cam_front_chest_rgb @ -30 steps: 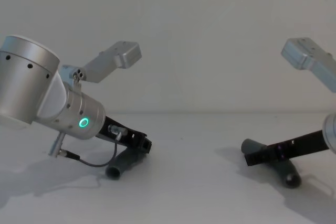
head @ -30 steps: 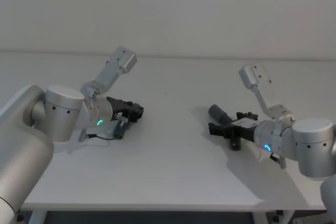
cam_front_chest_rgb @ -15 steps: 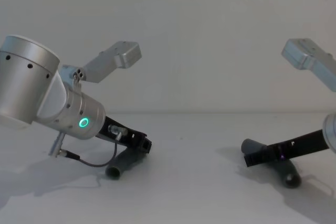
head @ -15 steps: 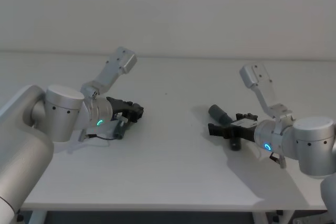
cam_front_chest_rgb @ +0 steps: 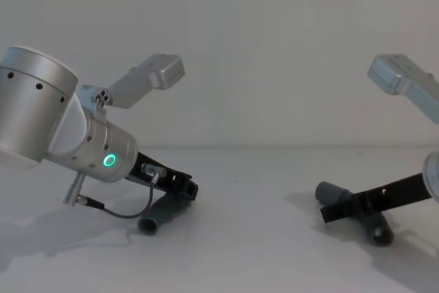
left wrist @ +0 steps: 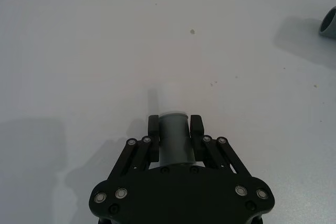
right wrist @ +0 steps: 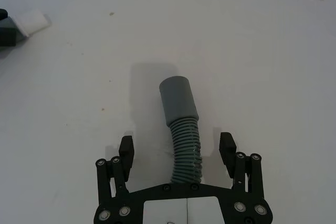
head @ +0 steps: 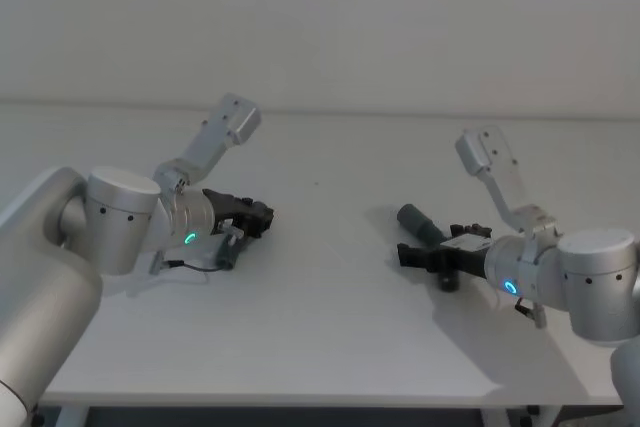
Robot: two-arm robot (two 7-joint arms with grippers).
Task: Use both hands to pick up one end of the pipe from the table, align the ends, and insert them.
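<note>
On the table [head: 320, 337], left half: left gripper [head: 258, 215], low and slanted toward the table's middle, jaws clamped on the left pipe piece [left wrist: 174, 145] just behind its front end. The whitish tip [left wrist: 169, 97] projects past the jaws toward the table's middle. From the chest view, the rear end of the piece appears to rest on the table.

Table, right half: right gripper [right wrist: 176, 144], low over the table, jaws apart and set either side of the right pipe piece [right wrist: 186, 153] without touching it. The piece lies flat on the table. Its grey sleeve cuff [right wrist: 178, 100] points toward the table's middle, beyond the jaws.

Description of item: two short dark-grey hose pieces, ribbed along the body and smooth at the ends. One end is narrow and whitish, the other a wider plain grey sleeve. The pieces are well apart, on opposite halves of the table.

Step in hand (judgement): picking up. The left piece appears secured. The right gripper is placed for a grasp but not yet closed.

Next move calls for (judgement): right jaws to close on the ribbed section near the cuff, squarely enough that the curved piece does not roll. Both pieces are then lifted off the table, brought over its middle, and turned until tip and cuff share one line before the tip is pushed in. The ribbed body likely flexes, so a grip near each end should ease alignment.
</note>
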